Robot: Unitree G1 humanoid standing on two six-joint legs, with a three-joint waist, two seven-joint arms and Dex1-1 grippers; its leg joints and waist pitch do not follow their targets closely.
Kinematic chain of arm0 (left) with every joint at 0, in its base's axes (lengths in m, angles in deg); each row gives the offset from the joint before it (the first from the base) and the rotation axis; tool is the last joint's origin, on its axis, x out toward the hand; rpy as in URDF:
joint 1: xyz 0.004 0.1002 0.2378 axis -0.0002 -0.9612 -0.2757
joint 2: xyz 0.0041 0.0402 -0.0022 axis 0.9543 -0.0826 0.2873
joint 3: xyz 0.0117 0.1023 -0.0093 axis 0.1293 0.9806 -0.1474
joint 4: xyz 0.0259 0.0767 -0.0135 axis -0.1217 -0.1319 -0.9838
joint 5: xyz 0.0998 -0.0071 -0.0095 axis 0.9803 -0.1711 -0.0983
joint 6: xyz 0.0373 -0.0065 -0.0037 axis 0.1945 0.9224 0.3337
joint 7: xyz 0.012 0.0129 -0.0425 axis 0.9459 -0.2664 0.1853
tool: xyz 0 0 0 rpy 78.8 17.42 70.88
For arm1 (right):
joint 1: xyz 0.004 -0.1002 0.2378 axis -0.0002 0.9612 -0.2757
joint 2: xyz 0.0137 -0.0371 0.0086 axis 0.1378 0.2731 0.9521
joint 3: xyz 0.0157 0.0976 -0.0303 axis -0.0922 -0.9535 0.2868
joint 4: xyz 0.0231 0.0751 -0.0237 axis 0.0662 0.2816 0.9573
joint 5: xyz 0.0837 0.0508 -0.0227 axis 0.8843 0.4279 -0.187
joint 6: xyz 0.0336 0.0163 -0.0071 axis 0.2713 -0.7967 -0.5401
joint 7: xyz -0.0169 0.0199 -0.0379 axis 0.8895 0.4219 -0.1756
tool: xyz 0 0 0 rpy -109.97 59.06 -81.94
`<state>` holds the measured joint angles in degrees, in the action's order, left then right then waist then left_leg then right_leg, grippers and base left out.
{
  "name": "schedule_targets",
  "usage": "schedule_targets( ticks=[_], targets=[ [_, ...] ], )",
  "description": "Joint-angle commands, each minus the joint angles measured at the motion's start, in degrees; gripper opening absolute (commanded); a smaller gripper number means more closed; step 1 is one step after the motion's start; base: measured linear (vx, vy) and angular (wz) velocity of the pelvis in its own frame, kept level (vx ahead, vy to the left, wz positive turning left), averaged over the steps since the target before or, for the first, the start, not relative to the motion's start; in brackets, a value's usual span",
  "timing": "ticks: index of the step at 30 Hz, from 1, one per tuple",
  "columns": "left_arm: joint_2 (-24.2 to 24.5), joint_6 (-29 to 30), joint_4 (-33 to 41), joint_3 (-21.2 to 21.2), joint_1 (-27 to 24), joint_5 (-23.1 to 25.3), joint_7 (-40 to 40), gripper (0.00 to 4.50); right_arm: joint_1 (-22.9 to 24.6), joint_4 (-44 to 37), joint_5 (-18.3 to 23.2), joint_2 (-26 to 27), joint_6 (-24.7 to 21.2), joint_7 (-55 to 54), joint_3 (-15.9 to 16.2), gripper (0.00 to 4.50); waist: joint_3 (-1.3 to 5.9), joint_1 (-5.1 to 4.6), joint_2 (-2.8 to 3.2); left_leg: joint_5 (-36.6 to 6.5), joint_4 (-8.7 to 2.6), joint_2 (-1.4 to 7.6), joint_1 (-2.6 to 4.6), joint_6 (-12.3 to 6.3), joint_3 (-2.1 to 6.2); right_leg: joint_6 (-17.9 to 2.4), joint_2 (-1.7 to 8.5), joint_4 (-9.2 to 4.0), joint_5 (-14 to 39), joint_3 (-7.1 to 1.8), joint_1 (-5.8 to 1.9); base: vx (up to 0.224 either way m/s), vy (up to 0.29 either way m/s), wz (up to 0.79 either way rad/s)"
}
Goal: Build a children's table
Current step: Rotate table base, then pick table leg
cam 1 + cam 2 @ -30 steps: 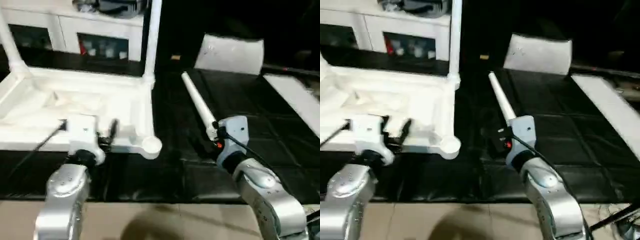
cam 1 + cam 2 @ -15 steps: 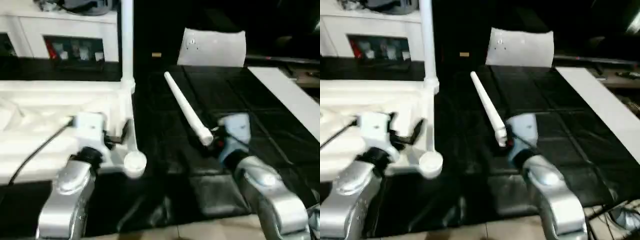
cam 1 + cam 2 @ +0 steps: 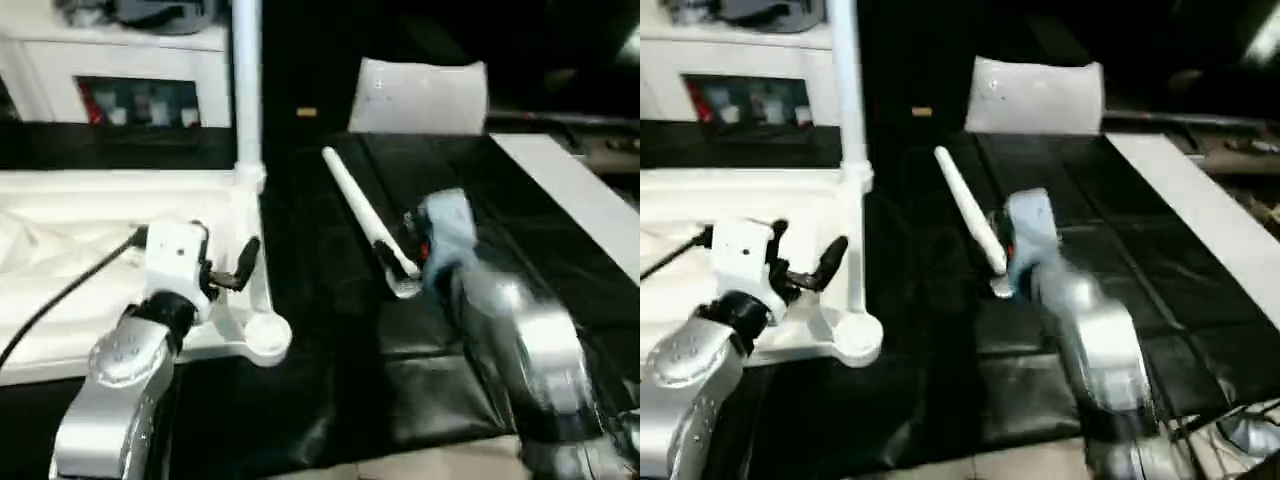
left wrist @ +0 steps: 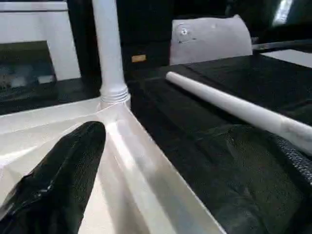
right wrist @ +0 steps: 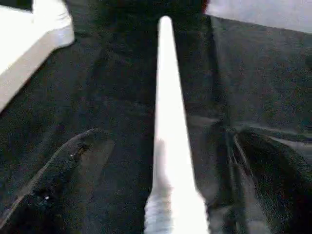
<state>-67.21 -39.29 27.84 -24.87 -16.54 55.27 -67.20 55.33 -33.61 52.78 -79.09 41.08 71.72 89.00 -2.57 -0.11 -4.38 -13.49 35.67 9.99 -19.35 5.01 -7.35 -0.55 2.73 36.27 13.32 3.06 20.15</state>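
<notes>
A: Surface and background?
B: Black padded mat [image 3: 330, 420] across the floor; white cabinet [image 3: 120, 70] at the back; a curved white panel [image 3: 418, 97] at the mat's far edge; a long white board strip [image 3: 570, 195] along the right side.

A: Item one, tabletop?
B: White plastic tabletop [image 3: 60, 240], lying underside up on the left of the mat. One leg [image 3: 245, 90] stands upright in its far right corner socket. The near right corner socket [image 3: 268, 338] is empty.

A: Item two, loose leg?
B: White tapered leg [image 3: 365, 220], lying flat on the mat to the right of the tabletop, apart from it, thin end pointing away, thick ridged end nearest the robot.

A: Left gripper?
B: Left gripper [image 3: 222, 268] sits over the tabletop's right rim, fingers spread wide, with nothing between them. One black finger [image 4: 58, 175] lies over the inside of the tabletop, the other over the mat.

A: Right gripper?
B: Right gripper [image 5: 170, 190] is at the loose leg's thick end, fingers wide apart, one on each side of the leg. Contact cannot be told.
</notes>
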Motion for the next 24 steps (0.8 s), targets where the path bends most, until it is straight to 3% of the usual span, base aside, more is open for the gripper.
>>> schedule_targets(
  ticks=[1,2,3,4,5,6,9,14,17,18,24],
  targets=[
    [2.54,3.49,3.21,1.45,-0.07,-2.69,-4.21,4.43,-6.92,12.84,-1.27,-0.49,3.86,0.86,-1.14,4.5,2.16,0.15,0.25,-8.99,-5.05,2.21,-0.89,2.44,0.43,-7.86,5.06,-4.66,14.9,-3.08,-1.5,0.0,0.0,0.0],
    [3.94,4.57,4.46,1.99,-0.38,-3.47,-5.92,4.43,-9.86,18.15,-1.89,-0.76,5.71,1.27,-0.99,4.5,2.78,0.49,0.48,-6.26,-4.39,2.43,-0.71,2.63,0.14,-8.42,5.06,-4.1,10.95,-3.32,-1.11,0.0,0.0,0.0],
    [5.07,5.55,5.64,2.29,-0.6,-4.29,-7.29,4.43,-12.47,22.87,-2.08,-0.83,7.13,1.56,-1.16,4.5,2.88,0.49,0.5,-4.84,-4.31,2.34,-0.83,2.48,0.0,-9.0,4.82,-3.73,8.17,-3.29,-1.02,0.0,0.0,0.0],
    [7.12,7.9,8.14,2.37,-0.85,-6.2,-9.54,4.43,-17.73,32.35,-2.36,-0.98,10.2,2.08,-1.69,4.5,2.71,0.45,0.17,-2.82,-4.25,2.06,-1.44,2.0,-0.23,-10.07,4.45,-3.19,3.71,-3.3,-1.02,0.0,0.0,0.0],
    [7.24,8.04,8.29,2.35,-0.85,-6.31,-9.64,4.43,-18.08,32.98,-2.38,-0.99,10.36,2.1,-1.7,4.5,2.82,0.75,0.42,-1.5,-4.14,2.12,-1.52,1.56,-0.49,-10.8,4.35,-2.99,0.66,-3.25,-1.1,0.0,0.0,0.0],
    [8.57,9.66,10.0,2.04,-0.96,-7.55,-10.71,4.43,-21.96,40.34,-2.7,-1.2,12.36,2.54,-1.88,4.5,2.52,0.86,0.03,-1.5,-4.17,2.32,-1.4,1.26,-0.75,-11.06,4.33,-3.04,-0.3,-3.29,-0.74,0.0,0.0,0.0],
    [10.89,12.35,12.42,1.75,-1.46,-9.3,-12.27,4.43,-26.21,49.29,-4.02,-1.64,15.15,3.41,-1.51,4.5,2.01,1.01,0.23,-5.19,-4.33,2.75,-1.17,1.85,-1.1,-11.93,4.27,-3.07,3.63,-3.03,-0.23,0.0,0.0,0.0],
    [14.32,16.93,16.08,0.74,-2.62,-13.36,-15.0,4.43,-31.03,61.24,-4.65,-1.18,18.53,3.53,-2.27,4.5,1.9,1.59,-0.25,-4.83,-4.43,2.78,-1.14,2.84,-1.43,-11.15,4.15,-2.79,3.8,-3.02,-0.18,0.0,0.0,0.0],
    [15.98,19.45,18.04,0.49,-3.3,-14.97,-16.15,4.43,-33.43,67.88,-5.39,-0.87,16.7,3.84,-2.22,4.5,2.02,1.8,-0.34,-1.96,-4.32,2.84,-1.3,2.33,-1.6,-11.34,4.0,-2.43,0.2,-3.07,-0.25,0.0,0.0,0.0],
    [16.06,19.73,18.17,0.42,-3.25,-15.13,-16.11,4.48,-33.8,68.9,-5.38,-0.81,16.91,4.11,-2.37,4.32,2.14,1.83,-0.64,-0.65,-4.24,2.72,-1.52,1.83,-1.69,-11.65,3.95,-2.23,-1.75,-3.08,-0.32,0.0,0.0,0.0],
    [16.65,20.59,18.59,0.09,-3.07,-16.13,-15.7,4.5,-35.14,72.74,-4.23,0.02,15.8,6.67,-4.05,3.85,1.79,1.84,-0.64,-2.68,-4.36,2.98,-1.47,1.7,-1.8,-11.55,4.12,-2.52,0.7,-3.12,-0.14,0.0,0.0,0.0]
  ],
)
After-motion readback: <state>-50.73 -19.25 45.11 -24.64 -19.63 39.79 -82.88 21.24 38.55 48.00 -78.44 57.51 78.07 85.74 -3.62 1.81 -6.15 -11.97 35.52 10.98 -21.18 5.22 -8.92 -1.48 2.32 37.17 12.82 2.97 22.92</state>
